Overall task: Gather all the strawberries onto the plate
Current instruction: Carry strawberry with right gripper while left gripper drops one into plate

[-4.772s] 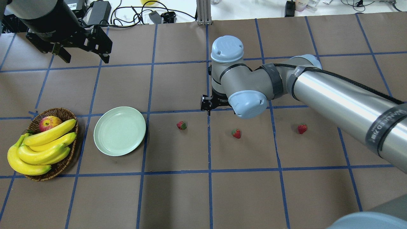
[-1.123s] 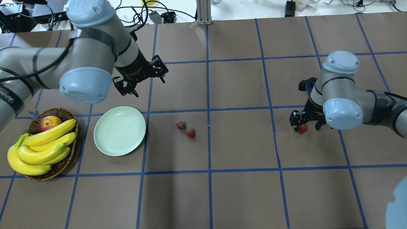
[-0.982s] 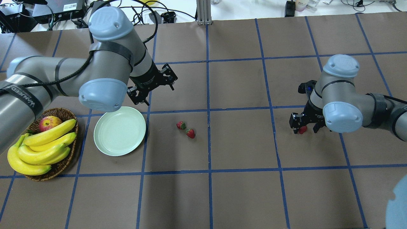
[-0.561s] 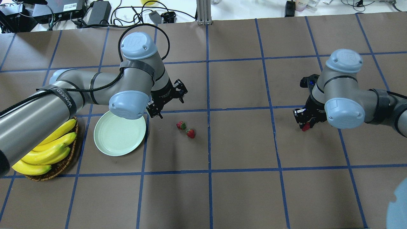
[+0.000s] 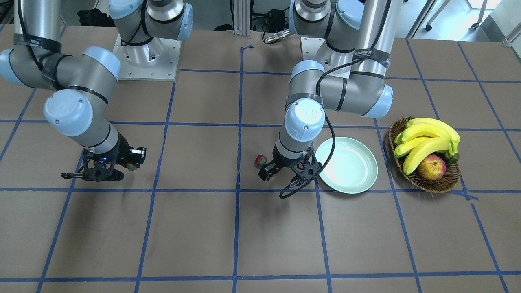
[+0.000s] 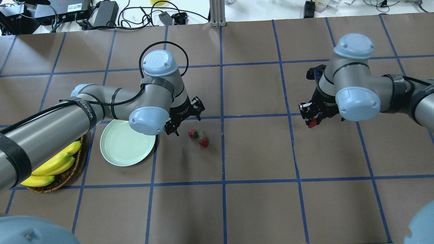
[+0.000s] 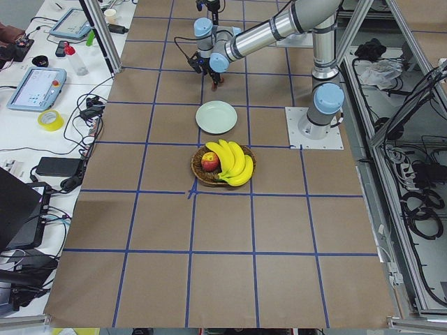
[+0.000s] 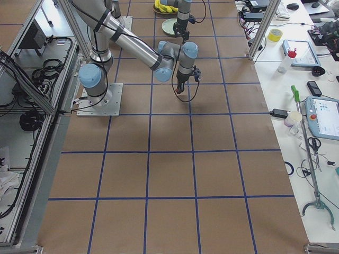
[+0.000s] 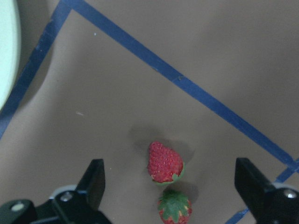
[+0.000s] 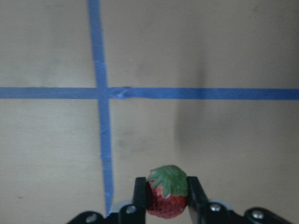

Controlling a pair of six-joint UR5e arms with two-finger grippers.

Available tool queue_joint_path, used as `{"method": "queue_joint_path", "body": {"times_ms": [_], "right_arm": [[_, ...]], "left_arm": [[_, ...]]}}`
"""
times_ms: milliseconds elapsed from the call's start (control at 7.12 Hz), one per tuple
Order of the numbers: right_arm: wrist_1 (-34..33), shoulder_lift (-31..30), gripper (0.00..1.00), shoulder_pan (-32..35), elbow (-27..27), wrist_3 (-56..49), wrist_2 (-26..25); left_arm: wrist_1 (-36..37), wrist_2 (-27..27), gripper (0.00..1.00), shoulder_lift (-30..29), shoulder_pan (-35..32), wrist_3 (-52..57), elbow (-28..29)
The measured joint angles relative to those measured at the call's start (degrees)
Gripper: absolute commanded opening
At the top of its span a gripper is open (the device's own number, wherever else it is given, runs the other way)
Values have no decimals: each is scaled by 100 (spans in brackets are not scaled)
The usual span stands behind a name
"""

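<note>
Two dimpled, conical strawberries (image 6: 193, 133) lie near the glossy round plate (image 6: 125, 145); the left gripper (image 9: 169, 179) hangs spread wide above them, and the right gripper (image 10: 167, 190) pinches a third strawberry (image 10: 166, 201).

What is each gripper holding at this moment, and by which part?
The right gripper pinches one strawberry across the sides of its red body, leafy top pointing outward. The left gripper is open and holds nothing, above two loose strawberries.

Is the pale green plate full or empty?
Empty: the plate shows bare; two strawberries lie on the table, a third strawberry sits in the right gripper.
</note>
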Motion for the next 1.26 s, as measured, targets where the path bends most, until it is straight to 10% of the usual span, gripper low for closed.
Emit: {"method": "queue_joint_path", "body": {"times_ms": [702,1263], "right_arm": [[83,276,0,1340,-600,1602,1007],[-314,466,0,1642,-599,1951,1620]], "left_arm": [[267,-295,0,-222,-2,21,-107],[-7,-389,0,163,470,1094,-33]]}}
